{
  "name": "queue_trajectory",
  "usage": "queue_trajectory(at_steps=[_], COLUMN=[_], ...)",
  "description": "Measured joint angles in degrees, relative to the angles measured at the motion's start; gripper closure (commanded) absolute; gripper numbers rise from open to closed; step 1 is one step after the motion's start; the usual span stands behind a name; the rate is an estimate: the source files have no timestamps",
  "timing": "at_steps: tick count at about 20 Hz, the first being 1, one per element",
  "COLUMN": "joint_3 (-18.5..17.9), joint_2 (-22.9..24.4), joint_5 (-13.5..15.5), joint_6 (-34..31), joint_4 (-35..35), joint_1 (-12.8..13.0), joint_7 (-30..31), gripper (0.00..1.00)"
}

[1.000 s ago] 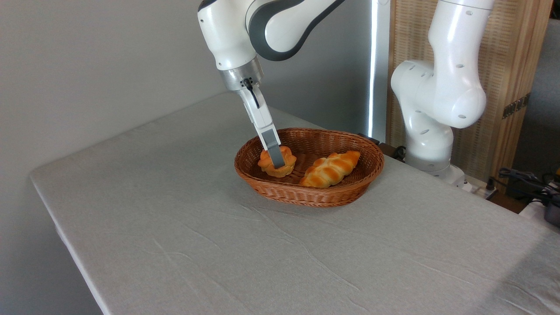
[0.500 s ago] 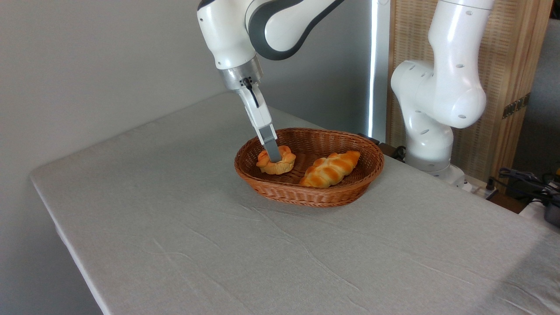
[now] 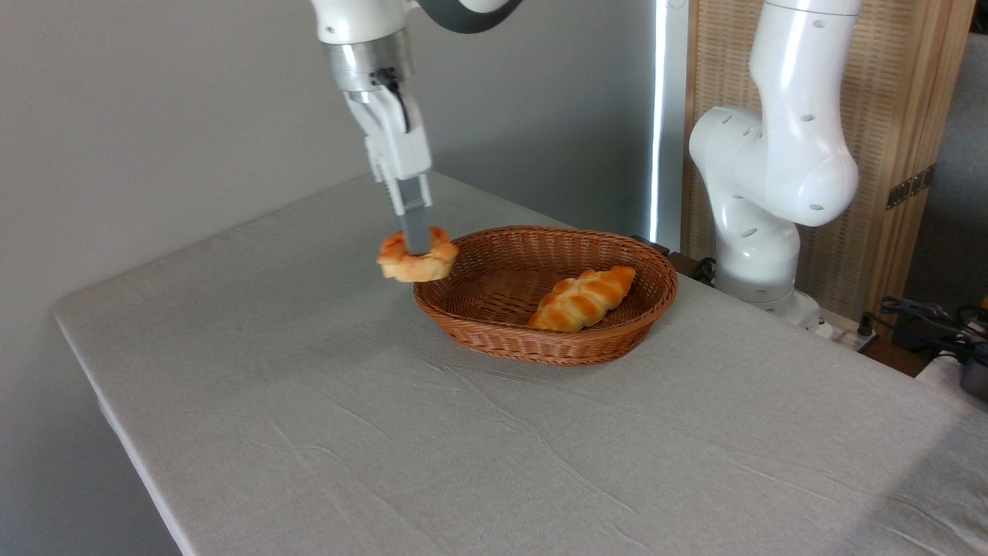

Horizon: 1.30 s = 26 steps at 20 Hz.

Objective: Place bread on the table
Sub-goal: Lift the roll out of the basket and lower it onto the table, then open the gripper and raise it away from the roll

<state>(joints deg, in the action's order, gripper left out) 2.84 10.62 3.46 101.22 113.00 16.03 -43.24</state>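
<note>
A large table [image 3: 324, 401] covered in a light grey, slightly wrinkled cloth fills most of the view, its rounded corner seen at the left. Behind its far right edge, the white base of the robot arm [image 3: 772, 177] is set in front of a wooden slatted screen [image 3: 903, 139], and a tangle of dark cables [image 3: 926, 316] is seen at the far right. On the table, toward the back, an oval brown wicker basket [image 3: 587, 340] is placed, and 1 long braided golden loaf [image 3: 582, 298] is left lying inside it, toward its right side. The gripper [image 3: 417, 245] is pointed downward from the top of the view, above the basket's left rim. The small round bread [image 3: 417, 263] is pinched between the 2 grey fingers [image 3: 417, 228], only the nearer finger being clearly shown. The bread is held in the air, clear of the basket's floor, level with the left rim and partly beyond it on the outer side, above the cloth and not touching it.
</note>
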Motion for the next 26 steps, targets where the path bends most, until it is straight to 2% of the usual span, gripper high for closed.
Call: queue_trajectory(at_steps=[1, 4, 5, 7, 9, 18, 20, 23, 26], joint_3=[-0.31, 0.32, 0.70, 1.24, 1.45, 1.46, 1.25, -0.14, -3.99], joint_2=[-2.43, -10.11, -12.59, -16.61, -18.53, -18.13, -17.13, -13.22, -9.14], joint_5=[-0.01, -0.06, -0.34, -2.43, -3.61, -3.93, -3.93, -4.16, -4.46], joint_6=[0.36, 7.80, 10.83, 14.86, 15.69, 15.62, 15.62, 13.87, 6.21], joint_4=[-2.34, -5.49, -5.67, -5.86, -6.45, -7.50, -8.17, -8.92, -12.03], joint_1=[0.00, 0.41, 0.78, 1.54, 1.91, 1.95, 1.78, 0.74, -1.66], joint_7=[-0.01, -0.11, -0.18, -0.18, -0.18, -0.01, 1.85, 9.13, 11.19], gripper=[0.45, 0.03, 0.00, 0.00, 0.00, 0.00, 0.00, 0.00, 0.00])
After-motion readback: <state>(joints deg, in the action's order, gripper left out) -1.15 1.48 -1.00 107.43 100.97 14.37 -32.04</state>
